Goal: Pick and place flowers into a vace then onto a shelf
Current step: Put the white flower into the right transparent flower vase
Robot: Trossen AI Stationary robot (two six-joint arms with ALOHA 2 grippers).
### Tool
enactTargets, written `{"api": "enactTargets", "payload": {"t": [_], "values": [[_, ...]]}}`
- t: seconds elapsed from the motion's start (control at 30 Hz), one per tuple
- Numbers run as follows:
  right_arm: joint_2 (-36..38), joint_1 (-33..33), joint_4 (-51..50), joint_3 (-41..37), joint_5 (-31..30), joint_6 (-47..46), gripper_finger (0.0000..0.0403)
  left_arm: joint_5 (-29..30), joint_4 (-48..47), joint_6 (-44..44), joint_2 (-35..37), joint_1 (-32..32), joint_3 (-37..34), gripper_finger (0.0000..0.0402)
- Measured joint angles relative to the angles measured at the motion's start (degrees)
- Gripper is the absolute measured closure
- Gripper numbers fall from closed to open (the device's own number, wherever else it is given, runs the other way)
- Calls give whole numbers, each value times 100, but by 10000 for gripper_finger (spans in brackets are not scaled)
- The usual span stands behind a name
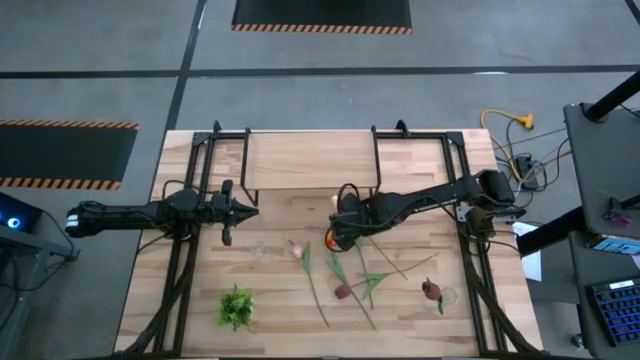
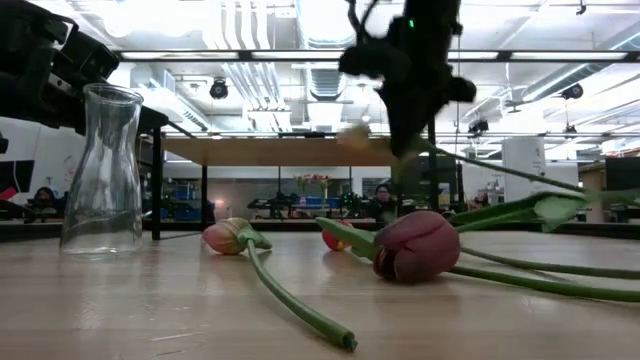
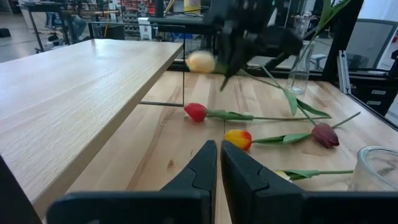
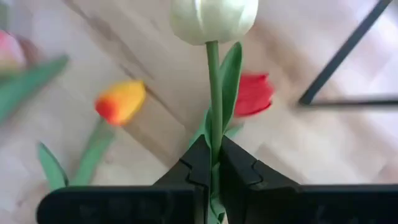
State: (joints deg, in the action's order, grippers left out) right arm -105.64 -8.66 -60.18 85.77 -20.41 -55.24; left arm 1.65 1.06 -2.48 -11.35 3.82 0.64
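The right gripper (image 4: 213, 163) pinches a cream tulip (image 4: 213, 18) by its stem, above the other flowers (image 1: 345, 275) lying at the table's five o'clock. The glass vase (image 2: 101, 172) stands empty. The left gripper (image 3: 219, 167) waits pressed together.

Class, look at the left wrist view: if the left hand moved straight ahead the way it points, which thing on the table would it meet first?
Probably the orange-yellow tulip lying directly ahead of the shut left hand, with the red tulip beyond it; depth is hard to judge, and the hand may pass above them.
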Motion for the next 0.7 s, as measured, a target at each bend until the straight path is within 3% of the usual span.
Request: {"api": "enactTargets", "payload": {"t": [0.37,0.57,0.7], "values": [[551,-509,481,167,-1833,416,390,0,0,2,2,0,0,396],[920,-846,1467,209,-2008,1207,390,0,0,2,0,1,0,396],[1268,-1060,1584,278,-2016,1310,390,0,0,0,-2,2,-1,396]]}}
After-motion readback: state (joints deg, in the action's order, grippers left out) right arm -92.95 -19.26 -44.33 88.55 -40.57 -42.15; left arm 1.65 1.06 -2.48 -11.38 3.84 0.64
